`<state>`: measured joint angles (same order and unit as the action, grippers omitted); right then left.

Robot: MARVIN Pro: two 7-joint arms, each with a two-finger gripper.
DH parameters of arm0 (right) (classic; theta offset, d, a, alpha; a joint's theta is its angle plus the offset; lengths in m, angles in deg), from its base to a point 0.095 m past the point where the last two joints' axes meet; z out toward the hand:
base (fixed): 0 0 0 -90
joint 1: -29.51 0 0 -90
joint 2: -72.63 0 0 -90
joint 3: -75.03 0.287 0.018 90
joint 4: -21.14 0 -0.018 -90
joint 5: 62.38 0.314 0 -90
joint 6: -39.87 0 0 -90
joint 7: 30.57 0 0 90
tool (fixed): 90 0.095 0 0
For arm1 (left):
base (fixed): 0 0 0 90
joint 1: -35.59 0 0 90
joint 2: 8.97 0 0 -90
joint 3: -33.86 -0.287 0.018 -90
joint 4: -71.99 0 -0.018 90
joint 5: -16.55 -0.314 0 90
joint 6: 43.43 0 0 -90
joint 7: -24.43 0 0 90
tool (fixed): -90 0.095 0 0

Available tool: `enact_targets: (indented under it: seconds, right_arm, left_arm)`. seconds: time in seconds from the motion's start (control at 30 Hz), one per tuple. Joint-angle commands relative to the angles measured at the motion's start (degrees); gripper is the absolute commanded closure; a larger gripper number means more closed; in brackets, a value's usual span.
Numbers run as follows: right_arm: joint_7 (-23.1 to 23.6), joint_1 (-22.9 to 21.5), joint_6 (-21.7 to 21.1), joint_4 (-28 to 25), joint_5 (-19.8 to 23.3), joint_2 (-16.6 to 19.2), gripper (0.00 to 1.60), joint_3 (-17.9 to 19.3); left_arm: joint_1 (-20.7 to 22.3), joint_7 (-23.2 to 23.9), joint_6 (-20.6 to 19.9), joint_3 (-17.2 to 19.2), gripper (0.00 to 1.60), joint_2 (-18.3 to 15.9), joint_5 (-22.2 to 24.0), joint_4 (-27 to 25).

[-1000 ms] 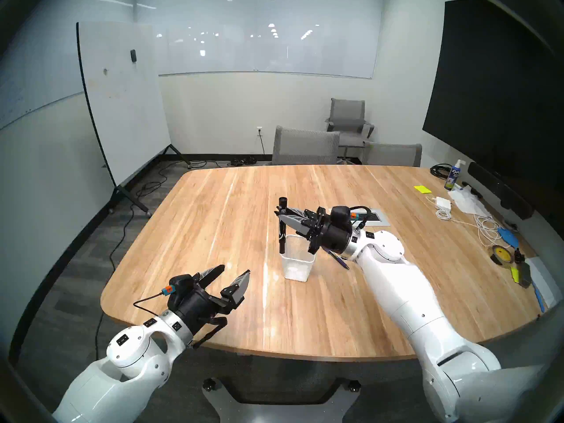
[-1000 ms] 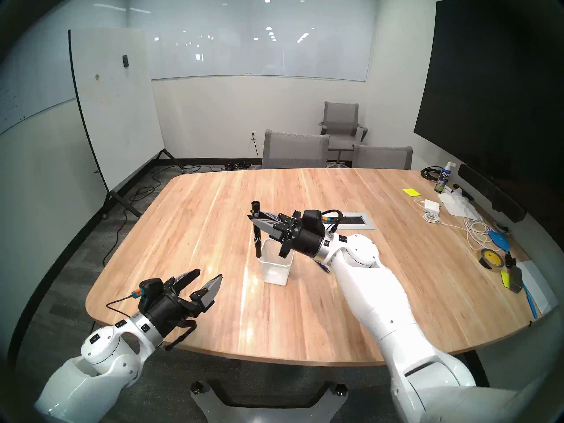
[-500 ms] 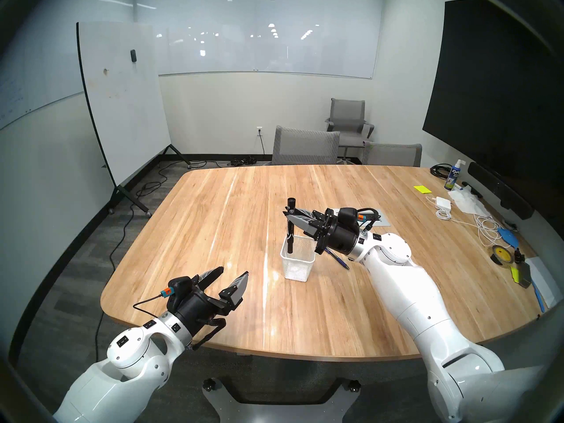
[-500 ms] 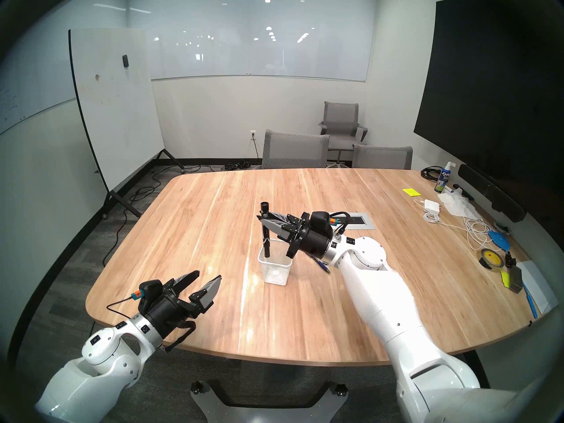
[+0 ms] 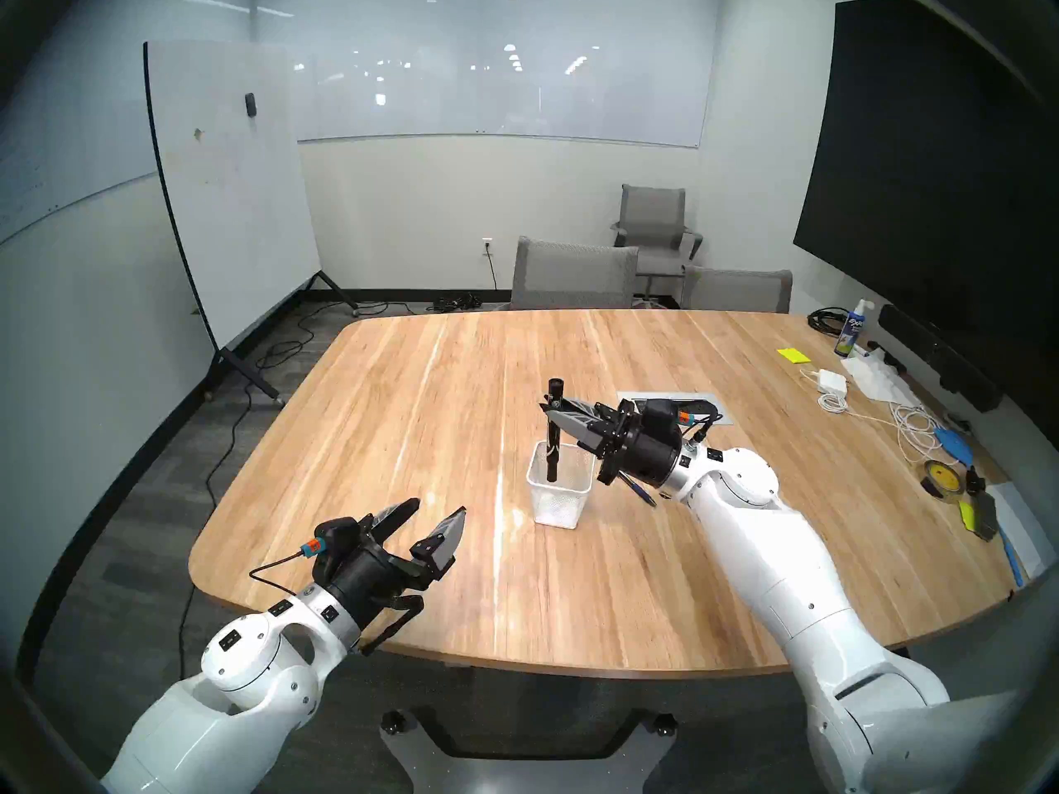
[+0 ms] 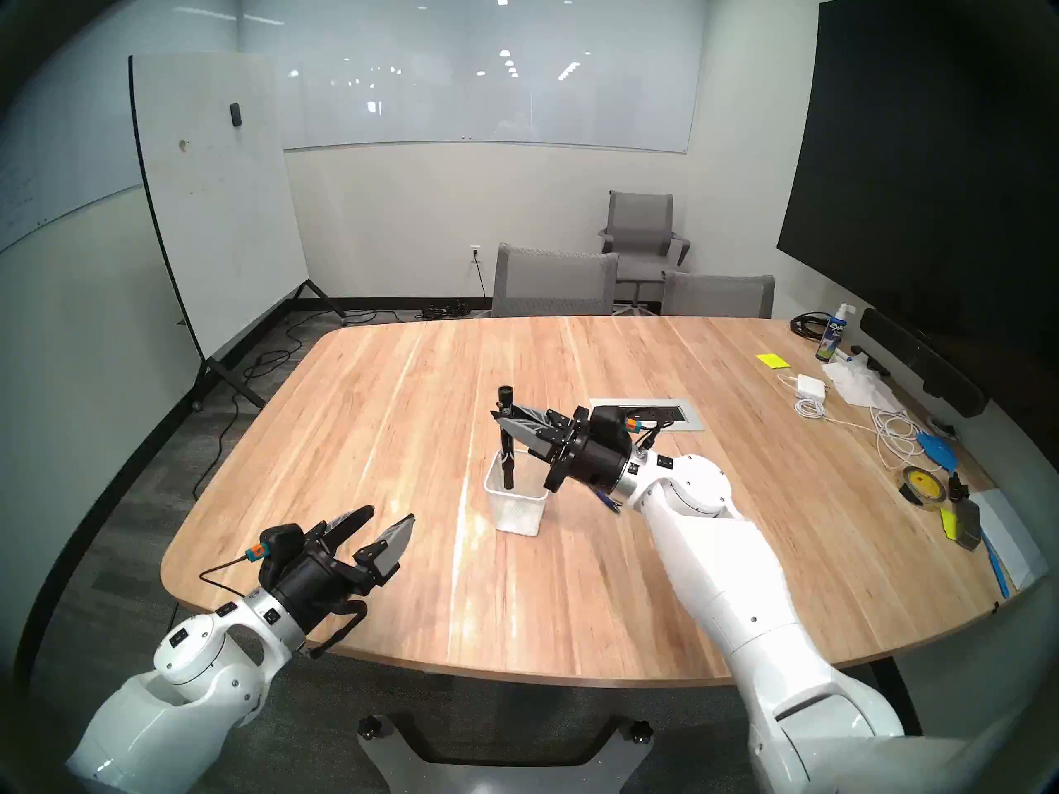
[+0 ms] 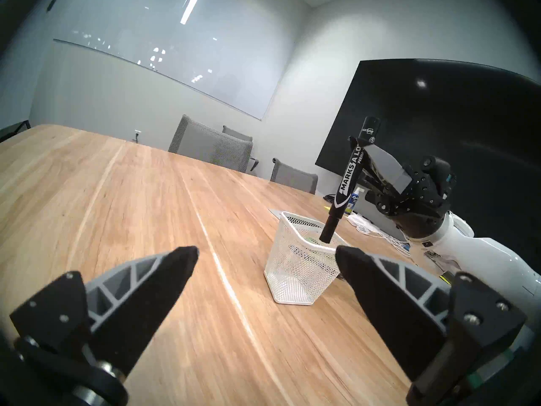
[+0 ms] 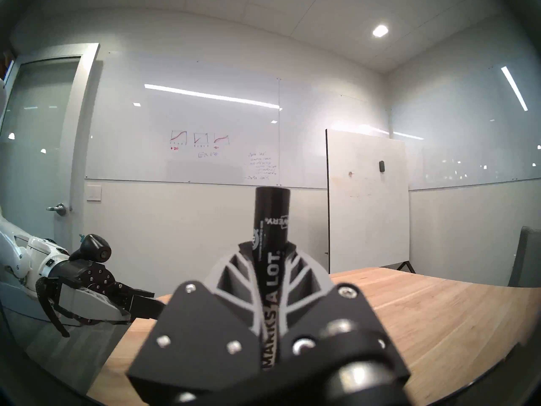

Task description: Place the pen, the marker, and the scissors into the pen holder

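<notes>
Wooden table (image 5: 401, 432): right gripper (image 5: 551, 413) is clamping the marker (image 5: 553, 432) upright, tip dipping inside the holder (image 5: 559, 492) for release; left gripper (image 5: 438, 515) is idling open, clear.

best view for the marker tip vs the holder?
Left wrist: the marker shows side-on, its lower end dipping just inside the holder rim. Both head views see it from above, small. Right wrist shows only its upper barrel between the right gripper fingers; no holder.

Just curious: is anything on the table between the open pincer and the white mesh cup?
No, only bare wood separates the left pincer from the cup, seen from its wrist camera.
</notes>
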<state>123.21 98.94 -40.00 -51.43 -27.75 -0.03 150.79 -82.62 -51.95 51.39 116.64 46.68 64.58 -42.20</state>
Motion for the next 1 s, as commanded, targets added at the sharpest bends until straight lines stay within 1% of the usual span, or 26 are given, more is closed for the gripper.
enact_targets:
  seconds: [0.0, 0.2, 0.27, 0.4, 0.7, 0.97]
  right_arm:
    - [0.25, -0.21, 0.62, -0.68, 0.37, -0.18, 1.60, 0.37]
    - [-0.57, 0.20, 1.39, -0.27, -0.38, 0.04, 1.60, 0.64]
    - [-1.30, 0.21, 2.33, 0.08, -1.33, 0.15, 1.60, 0.66]
    - [-1.63, -0.10, 2.80, 1.20, -1.44, -0.12, 1.60, 0.91]
    - [-1.41, -0.54, 3.14, 2.10, -1.86, -0.54, 1.60, 1.03]
    - [-1.61, 0.95, 2.77, 1.16, -1.67, 0.09, 1.60, 1.66]
  left_arm:
    - [-0.01, 0.16, 0.66, 0.46, 0.00, 0.13, 0.08, -0.72]
    - [-0.20, 0.49, 0.77, 0.81, 0.00, 0.18, 0.52, -0.59]
    - [-0.20, 0.67, 0.79, 0.88, 0.00, 0.16, 0.67, -0.49]
    - [-0.18, 0.98, 0.93, 1.05, 0.00, 0.27, 0.96, -0.28]
    - [-0.30, 1.06, 0.75, 1.24, 0.00, 0.39, 1.25, -0.27]
    - [-0.27, 1.13, 0.63, 1.24, 0.00, 0.48, 1.33, -0.48]
